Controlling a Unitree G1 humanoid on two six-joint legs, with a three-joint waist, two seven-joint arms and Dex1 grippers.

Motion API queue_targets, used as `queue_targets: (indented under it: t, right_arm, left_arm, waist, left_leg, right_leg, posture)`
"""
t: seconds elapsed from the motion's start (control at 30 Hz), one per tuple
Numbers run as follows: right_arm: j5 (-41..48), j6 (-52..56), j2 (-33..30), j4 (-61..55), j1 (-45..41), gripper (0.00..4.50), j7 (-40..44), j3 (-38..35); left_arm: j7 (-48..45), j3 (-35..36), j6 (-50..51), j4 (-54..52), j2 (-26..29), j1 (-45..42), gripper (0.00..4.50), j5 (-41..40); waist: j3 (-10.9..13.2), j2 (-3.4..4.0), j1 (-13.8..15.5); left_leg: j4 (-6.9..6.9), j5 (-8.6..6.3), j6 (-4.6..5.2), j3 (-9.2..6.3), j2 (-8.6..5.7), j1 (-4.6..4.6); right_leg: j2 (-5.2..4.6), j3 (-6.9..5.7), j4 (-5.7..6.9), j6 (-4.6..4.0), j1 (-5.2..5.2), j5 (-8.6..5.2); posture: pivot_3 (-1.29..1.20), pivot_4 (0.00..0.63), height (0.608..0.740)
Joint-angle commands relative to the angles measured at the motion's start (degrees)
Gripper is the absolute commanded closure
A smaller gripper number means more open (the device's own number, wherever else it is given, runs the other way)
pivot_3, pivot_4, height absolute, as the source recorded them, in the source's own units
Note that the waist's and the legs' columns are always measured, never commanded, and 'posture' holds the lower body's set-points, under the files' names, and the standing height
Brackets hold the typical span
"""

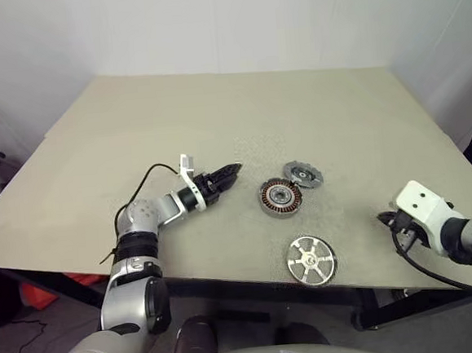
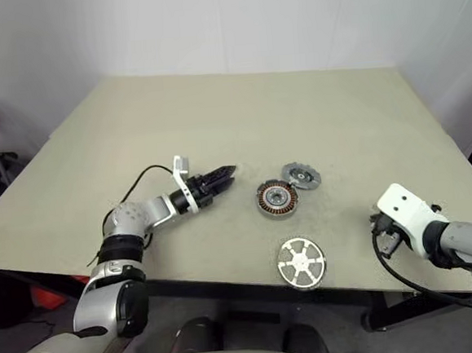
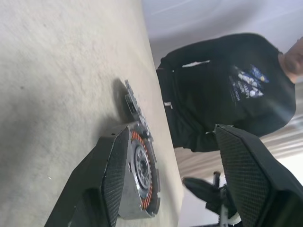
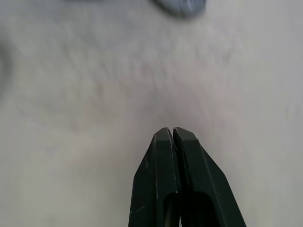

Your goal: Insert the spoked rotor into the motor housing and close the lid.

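So the motor housing [image 1: 281, 197] (the ring with coppery windings around a silver hub) is lying flat on the beige worktop [image 1: 215, 121], a bit toward the near edge and roughly midway between the side edges. Just behind it, toward the far right corner, sits the grey toothed-edge disc [image 1: 303, 174], nearly touching it. The silver spoked rotor [image 1: 311, 260] is lying flat close to the near edge, apart from both.

The left gripper [image 1: 234, 172] hovers low over the worktop just beside the housing on its left, fingers spread with nothing between them, pointing at it. In the left wrist view a person in a dark top [image 3: 222, 90] stands past the table's edge.

The right gripper [image 4: 173, 132] is pinched fully together, empty, over bare worktop near the right edge.
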Motion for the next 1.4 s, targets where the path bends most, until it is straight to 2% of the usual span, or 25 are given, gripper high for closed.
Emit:
queue_targets:
  t: [0.03, 0.13, 0.3, 0.47, 0.77, 0.9, 1.07, 1.2, 1.33, 1.4]
  right_arm:
    - [1.41, -0.4, -0.2, -3.37, 0.69, 4.5, 0.81, -1.99]
    - [2.04, -1.46, -0.82, -3.0, 0.4, 4.5, 1.63, -2.91]
    - [2.27, -2.12, -1.02, -2.58, -0.38, 4.5, 2.19, -2.18]
    - [7.46, -2.53, -0.92, -5.74, -1.55, 4.5, 5.85, -4.06]
    - [13.11, -8.05, -5.21, -16.62, 8.24, 4.5, 18.83, -5.99]
    - [9.77, -12.11, -6.67, -17.92, 13.42, 4.5, 21.22, -4.23]
    - [9.44, -9.42, -7.7, -17.31, 9.17, 4.5, 18.47, 0.36]
    - [7.86, -8.95, -8.3, -16.27, 5.92, 3.58, 16.96, 5.19]
    - [6.61, -9.62, -8.44, -15.6, 2.27, 2.2, 15.72, 8.39]
    - [6.51, -9.69, -8.58, -15.63, 1.26, 2.2, 15.73, 9.3]
  left_arm:
    - [-1.71, -0.45, -2.07, -0.73, 1.32, -1.37, 1.45, 0.04]
    - [-2.34, -1.0, -3.44, -0.62, 2.22, -1.43, 1.45, 0.48]
    - [-2.86, -1.96, -4.49, -0.81, 2.54, -0.65, 1.45, 1.19]
    - [-3.22, -3.61, -4.97, -3.33, 2.72, 0.85, 1.45, 1.46]
    - [-3.16, -5.58, -5.27, -5.39, 4.0, 0.57, 1.45, 2.15]
    - [-3.16, -5.69, -5.36, -5.45, 4.3, 0.52, 1.45, 2.14]
    - [-2.59, -5.01, -5.37, -5.41, 4.19, 0.86, 1.45, 1.65]
    - [-2.68, -5.84, -5.58, -6.08, 4.46, 1.29, 1.4, 2.22]
    - [-2.87, -6.7, -5.62, -7.3, 4.76, 1.92, 1.4, 2.42]
    - [-2.71, -6.77, -5.66, -7.65, 4.86, 2.17, 1.4, 2.39]
  waist:
    - [0.0, 0.0, 0.03]
    - [0.0, 0.0, 0.02]
    - [0.0, 0.0, 0.09]
    - [-0.01, 0.01, 0.08]
    - [0.0, 0.01, 0.87]
    - [0.01, -0.03, 0.88]
    - [0.0, -0.03, 0.61]
    - [-0.01, -0.02, 0.74]
    - [0.0, -0.02, 0.72]
    - [0.0, -0.02, 0.72]
  left_leg:
    - [0.0, 0.0, 0.0, 0.0, -0.01, 0.0]
    - [0.0, -0.03, 0.05, 0.0, -0.03, -0.04]
    - [0.0, -0.05, 0.08, -0.01, -0.04, -0.09]
    - [0.0, -0.05, 0.08, -0.01, -0.04, -0.07]
    - [0.01, -0.06, 0.1, -0.02, -0.04, -0.1]
    - [0.05, -0.07, 0.11, -0.05, -0.04, -0.1]
    - [0.1, -0.04, 0.07, -0.05, -0.07, 0.03]
    - [0.09, -0.03, 0.04, -0.1, -0.07, 0.03]
    - [0.09, -0.07, 0.11, -0.1, -0.09, -0.05]
    - [0.08, -0.07, 0.12, -0.1, -0.09, -0.07]
  right_leg:
    - [0.0, 0.0, 0.0, -0.01, 0.01, 0.0]
    - [-0.01, 0.01, -0.02, -0.33, 0.0, 0.19]
    - [-0.01, 0.01, -0.03, -0.34, -0.01, 0.19]
    - [-0.02, 0.01, -0.01, -0.34, -0.01, 0.19]
    - [-0.02, 0.0, -0.02, -0.31, -0.01, 0.18]
    - [-0.02, 0.0, -0.03, -0.13, 0.02, 0.08]
    - [-0.07, 0.0, 0.0, 0.13, 0.1, -0.06]
    - [-0.06, -0.01, 0.02, 0.13, 0.12, -0.06]
    - [-0.07, -0.01, 0.0, -0.21, 0.09, 0.13]
    - [-0.07, -0.01, 0.0, -0.23, 0.08, 0.13]
  posture:
    - [0.0, 0.0, 0.74]
    - [0.0, 0.0, 0.74]
    - [0.0, 0.0, 0.74]
    - [0.0, 0.0, 0.74]
    - [0.0, 0.0, 0.74]
    - [0.0, 0.0, 0.74]
    - [0.0, 0.0, 0.74]
    - [0.0, 0.0, 0.74]
    - [0.0, 0.0, 0.74]
    - [0.0, 0.0, 0.74]
